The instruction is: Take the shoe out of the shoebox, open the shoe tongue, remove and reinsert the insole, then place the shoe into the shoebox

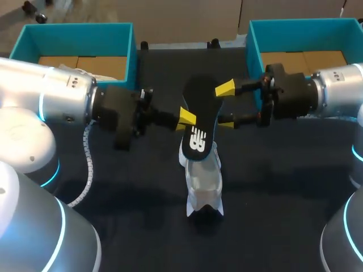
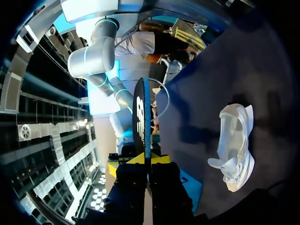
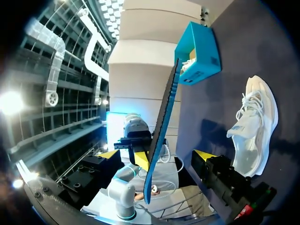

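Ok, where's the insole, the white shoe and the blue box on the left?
insole (image 1: 199, 107): head view, its black middle.
white shoe (image 1: 202, 180): head view, its upper.
left shoebox (image 1: 79, 34): head view, its far wall.

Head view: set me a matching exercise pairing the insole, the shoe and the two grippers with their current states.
Things:
1. insole
2. shoe
3. left gripper
4. right gripper

States:
A. open
B. resting on the table
C. shut on the insole
D. held up over the shoe

Pairs: 1-D, 2-B, 3-C, 4-A
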Robot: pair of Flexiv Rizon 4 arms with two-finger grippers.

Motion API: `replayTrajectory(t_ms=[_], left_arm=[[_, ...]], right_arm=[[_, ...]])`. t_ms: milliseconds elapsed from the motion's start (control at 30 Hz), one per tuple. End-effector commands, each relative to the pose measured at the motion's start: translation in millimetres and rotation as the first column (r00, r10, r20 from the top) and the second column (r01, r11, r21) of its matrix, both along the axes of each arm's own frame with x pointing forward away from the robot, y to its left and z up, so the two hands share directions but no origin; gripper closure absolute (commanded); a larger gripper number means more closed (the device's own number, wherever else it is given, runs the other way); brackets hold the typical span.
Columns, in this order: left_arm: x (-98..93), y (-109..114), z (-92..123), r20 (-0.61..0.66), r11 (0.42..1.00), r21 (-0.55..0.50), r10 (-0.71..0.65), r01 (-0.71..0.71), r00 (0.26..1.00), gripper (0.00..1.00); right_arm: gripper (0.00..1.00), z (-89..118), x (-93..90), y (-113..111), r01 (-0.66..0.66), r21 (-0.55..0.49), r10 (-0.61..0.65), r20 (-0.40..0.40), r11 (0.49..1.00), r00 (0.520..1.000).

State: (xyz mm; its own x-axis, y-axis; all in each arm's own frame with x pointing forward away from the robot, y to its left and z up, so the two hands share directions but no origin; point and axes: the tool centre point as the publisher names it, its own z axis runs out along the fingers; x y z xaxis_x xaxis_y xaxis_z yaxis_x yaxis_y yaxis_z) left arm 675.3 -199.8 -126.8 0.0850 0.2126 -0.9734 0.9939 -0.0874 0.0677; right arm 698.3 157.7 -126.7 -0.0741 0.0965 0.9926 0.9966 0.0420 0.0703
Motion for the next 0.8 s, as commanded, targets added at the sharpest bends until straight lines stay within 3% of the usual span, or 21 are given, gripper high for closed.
replayTrajectory(t_ms=[33, 67, 100, 133, 167, 433, 700, 767, 800], left_arm=[[-3.2, -9.3, -2.7, 0.013, 1.0, 0.002, 0.013, -0.013, 1.0, 1.0], [-3.9, -10.3, -3.0, 0.015, 1.0, 0.001, 0.013, -0.013, 1.0, 1.0], [-4.2, -10.9, -3.2, 0.022, 1.0, 0.0, 0.017, -0.017, 1.0, 1.0], [-4.5, -11.6, -3.6, 0.026, 1.0, 0.0, 0.022, -0.022, 0.999, 1.0], [-4.7, -11.9, -3.8, 0.024, 1.0, -0.007, 0.026, -0.025, 0.999, 1.0], [-6.2, -13.7, -3.4, 0.038, 0.999, -0.029, 0.047, -0.046, 0.998, 1.0], [-7.3, -10.8, -6.1, 0.029, 0.998, -0.025, 0.061, -0.061, 0.998, 1.0], [-7.9, -10.9, -7.0, 0.027, 0.998, -0.024, 0.063, -0.062, 0.998, 1.0], [-8.3, -11.0, -7.3, 0.027, 0.998, -0.025, 0.064, -0.063, 0.998, 1.0]], right_arm=[[0.1, -4.5, 7.9, 11.1, -0.002, 0.007, 0.002, -0.003, 1.0, 1.0], [0.21, -4.6, 8.4, 11.3, 0.0, 0.007, 0.0, -0.003, 1.0, 1.0], [0.25, -4.6, 8.9, 11.5, 0.001, 0.008, -0.001, -0.003, 1.0, 1.0], [0.44, -4.6, 9.8, 11.9, 0.002, 0.009, -0.002, -0.003, 1.0, 1.0], [0.5, -4.7, 10.3, 12.0, 0.003, 0.01, -0.003, -0.003, 1.0, 1.0], [0.71, -4.3, 12.9, 11.1, 0.011, 0.008, -0.011, -0.007, 1.0, 1.0], [0.75, -5.4, 13.3, 7.1, 0.017, 0.007, -0.017, -0.013, 1.0, 1.0], [0.84, -5.8, 14.4, 6.8, 0.016, 0.008, -0.016, -0.012, 1.0, 1.0], [0.94, -5.9, 14.8, 6.9, 0.015, 0.008, -0.015, -0.012, 1.0, 1.0]])
